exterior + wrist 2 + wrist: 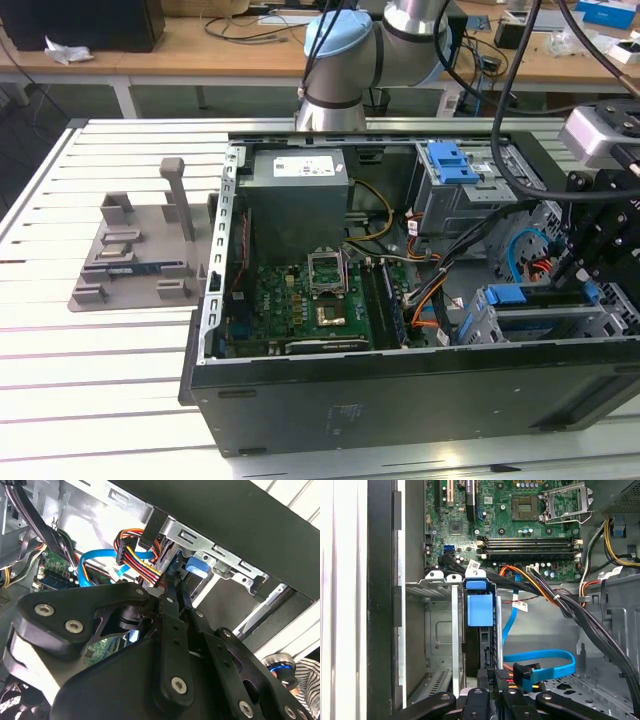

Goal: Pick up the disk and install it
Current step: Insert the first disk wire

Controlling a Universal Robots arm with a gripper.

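Observation:
The disk (482, 645) stands edge-on in the lower drive bay (440, 630) of the open computer case, and its blue rail end (480, 609) faces the motherboard. In the exterior view the disk (540, 318) lies in the bay at the case's front right corner. My gripper (492, 682) is right at the disk's rear edge. Its black fingers are drawn together and nothing shows between them. In the second wrist view my gripper (172, 589) points at the blue rail end (197, 570). It hangs over the bay (580, 270) in the exterior view.
Blue data cables (540, 660) and a coloured power cable bundle (140, 562) run close beside the fingers. The motherboard (310, 305), a grey power-supply box (298, 200) and an upper drive cage with a blue latch (450, 162) fill the case. A grey fixture (140, 250) sits on the table.

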